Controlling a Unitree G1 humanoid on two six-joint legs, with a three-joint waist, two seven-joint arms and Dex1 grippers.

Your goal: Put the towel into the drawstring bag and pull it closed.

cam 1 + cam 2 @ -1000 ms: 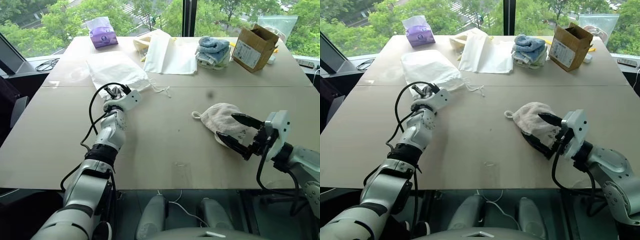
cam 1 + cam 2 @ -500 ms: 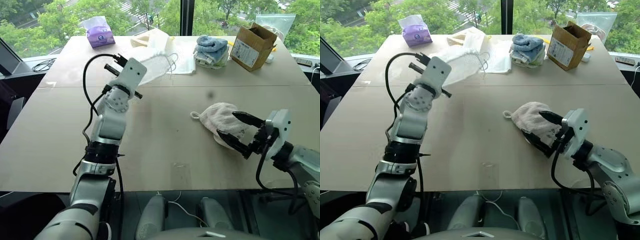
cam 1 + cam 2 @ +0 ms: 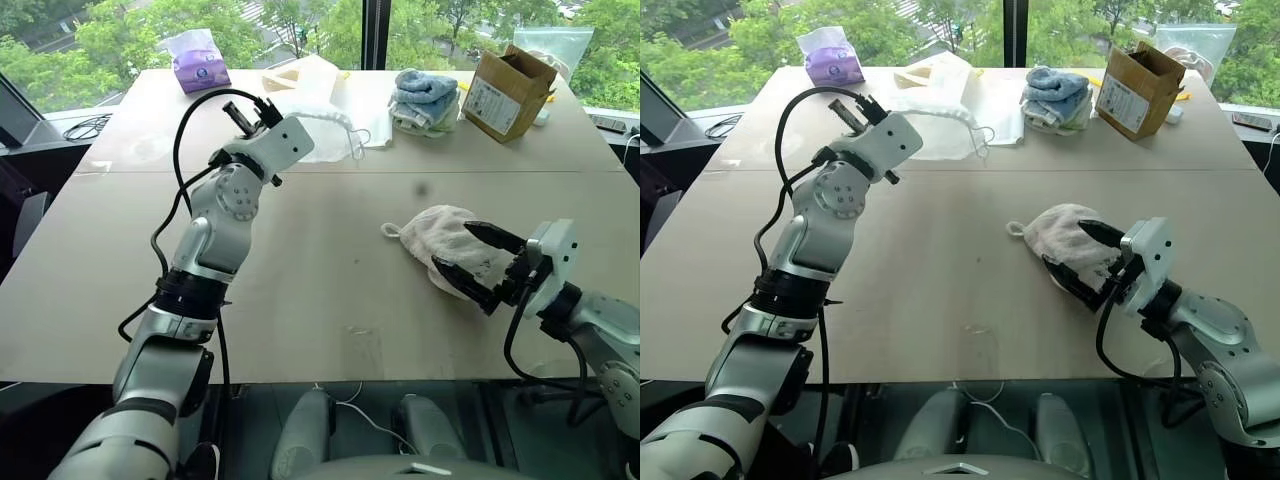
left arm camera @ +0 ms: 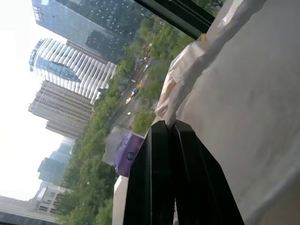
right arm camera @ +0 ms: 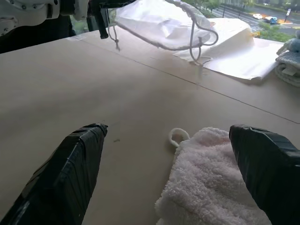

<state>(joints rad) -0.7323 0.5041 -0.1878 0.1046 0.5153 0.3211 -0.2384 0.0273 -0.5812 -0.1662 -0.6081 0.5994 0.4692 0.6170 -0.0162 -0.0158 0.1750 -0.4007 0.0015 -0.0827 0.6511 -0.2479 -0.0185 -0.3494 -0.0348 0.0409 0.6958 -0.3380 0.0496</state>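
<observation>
Bright, even daylight comes in through the windows (image 3: 370, 30) behind the far edge of the tabletop (image 3: 330, 290), and the pale surface shows only soft, faint shadows. The head views are sharp from edge to edge, with a light reflection along the near glass edge. In the left wrist view the sky (image 4: 18, 93) is blown out to white and the near cloth (image 4: 243, 93) is blurred. The right wrist view shows the close black fingers (image 5: 70, 168) reasonably sharp.
</observation>
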